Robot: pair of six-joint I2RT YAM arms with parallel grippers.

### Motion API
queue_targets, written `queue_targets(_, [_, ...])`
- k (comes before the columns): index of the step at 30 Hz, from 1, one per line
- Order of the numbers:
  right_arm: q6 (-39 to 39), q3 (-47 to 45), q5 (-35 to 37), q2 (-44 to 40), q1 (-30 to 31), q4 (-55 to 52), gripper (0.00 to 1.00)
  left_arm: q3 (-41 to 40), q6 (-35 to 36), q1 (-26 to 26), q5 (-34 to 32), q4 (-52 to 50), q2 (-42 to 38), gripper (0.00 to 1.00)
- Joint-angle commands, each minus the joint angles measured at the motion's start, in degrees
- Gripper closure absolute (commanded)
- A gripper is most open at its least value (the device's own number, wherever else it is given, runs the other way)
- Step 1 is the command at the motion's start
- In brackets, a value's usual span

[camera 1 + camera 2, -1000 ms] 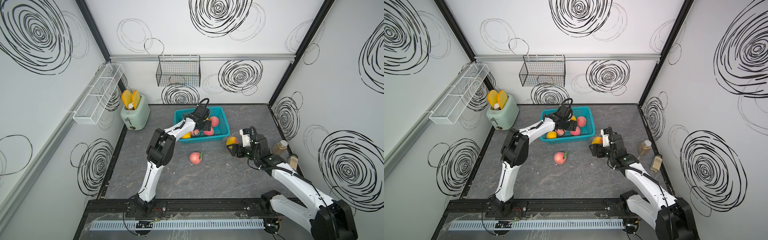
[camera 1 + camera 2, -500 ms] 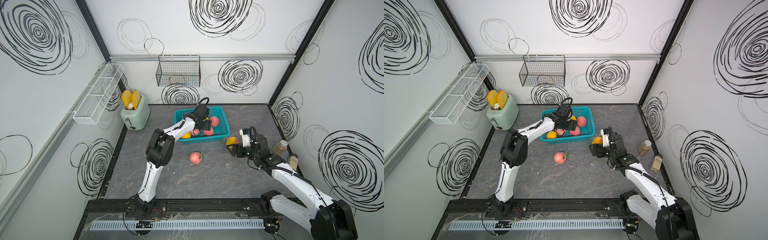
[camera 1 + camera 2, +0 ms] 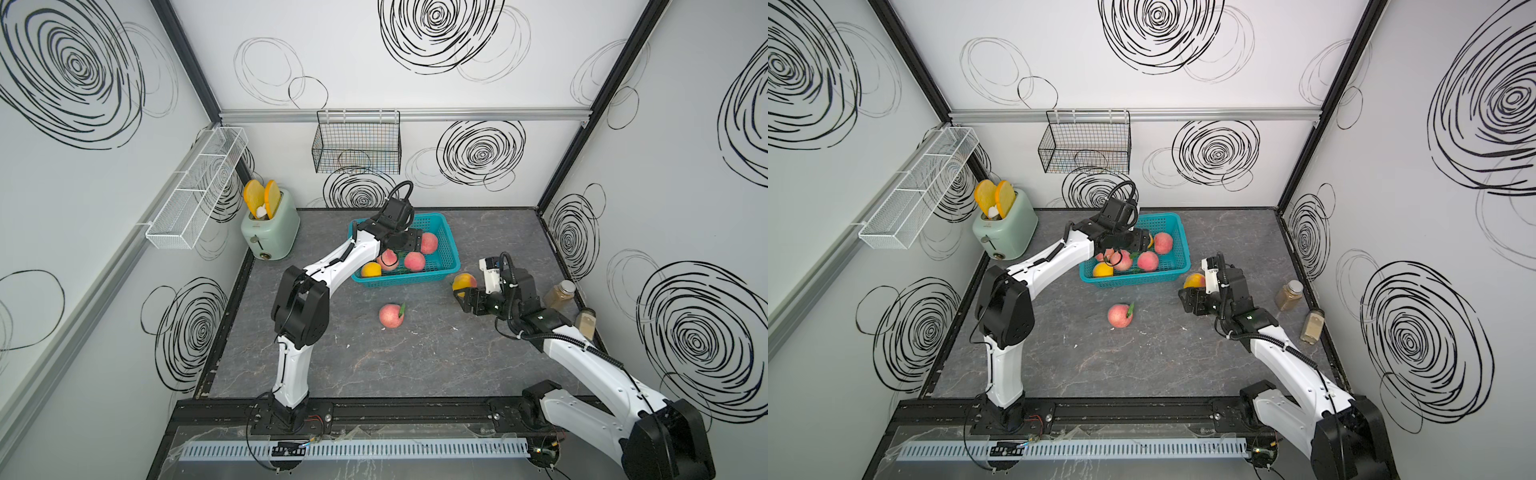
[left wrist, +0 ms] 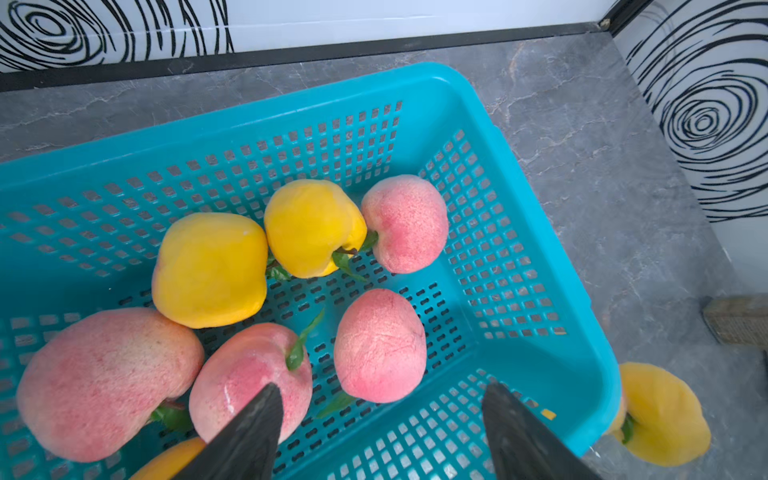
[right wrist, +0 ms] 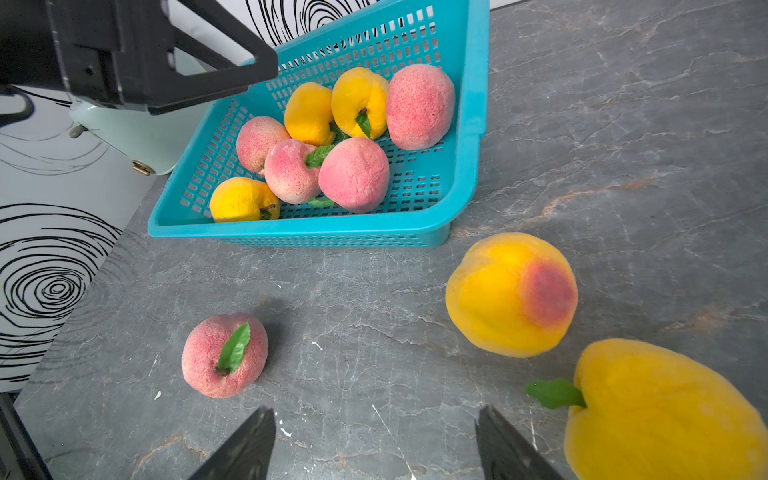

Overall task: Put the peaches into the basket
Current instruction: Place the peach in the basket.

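Note:
The teal basket (image 3: 399,280) (image 3: 1133,282) stands at the back middle of the table and holds several pink and yellow peaches (image 4: 380,345) (image 5: 353,174). My left gripper (image 3: 409,241) (image 4: 380,386) hovers over the basket's inside, open, with nothing between its fingers. A pink peach (image 3: 390,316) (image 5: 224,355) lies on the table in front of the basket. A yellow peach (image 3: 464,281) (image 5: 511,293) lies right of the basket, and a second yellow one (image 5: 665,415) lies close beside my right gripper (image 3: 465,301) (image 5: 374,410). That gripper is open over bare table.
A mint toaster (image 3: 270,232) with orange slices stands back left. A black wire basket (image 3: 357,147) hangs on the back wall, a white mesh rack (image 3: 195,191) on the left wall. Two jars (image 3: 559,295) (image 3: 585,324) stand by the right wall behind my right arm.

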Motion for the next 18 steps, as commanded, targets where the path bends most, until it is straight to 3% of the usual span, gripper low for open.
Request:
queue_targets(1, [0.6, 0.4, -0.5, 0.2, -0.1, 0.9, 0.20, -3.1, -0.1, 1.0, 1.8, 2.5, -3.6, 0.21])
queue_targets(18, [0.7, -0.5, 0.6, -0.2, -0.1, 0.1, 0.20, -14.8, -0.5, 4.2, 5.3, 5.7, -13.8, 0.21])
